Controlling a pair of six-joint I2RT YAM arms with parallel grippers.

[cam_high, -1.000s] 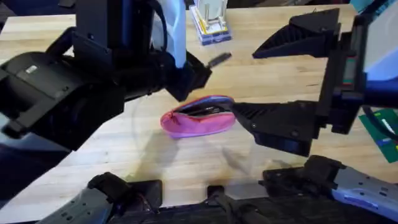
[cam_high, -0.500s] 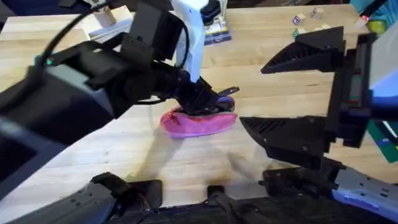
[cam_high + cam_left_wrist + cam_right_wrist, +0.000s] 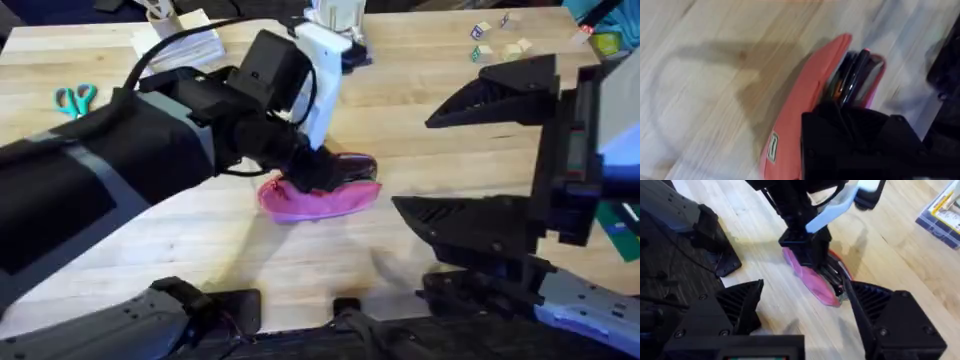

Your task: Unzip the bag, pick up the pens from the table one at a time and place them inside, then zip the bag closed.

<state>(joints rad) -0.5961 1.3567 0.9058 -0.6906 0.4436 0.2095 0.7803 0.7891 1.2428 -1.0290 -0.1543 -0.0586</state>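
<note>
1. The left gripper [image 3: 318,172] presses down into the open mouth of the bag [image 3: 315,200]; its fingers are clenched.
2. Dark pens [image 3: 854,80], apparently, lie inside just beyond those fingers.
3. The right gripper [image 3: 802,312] hovers spread wide, grasping nothing, the bag just beyond its fingertips on the table [image 3: 250,250].
</note>
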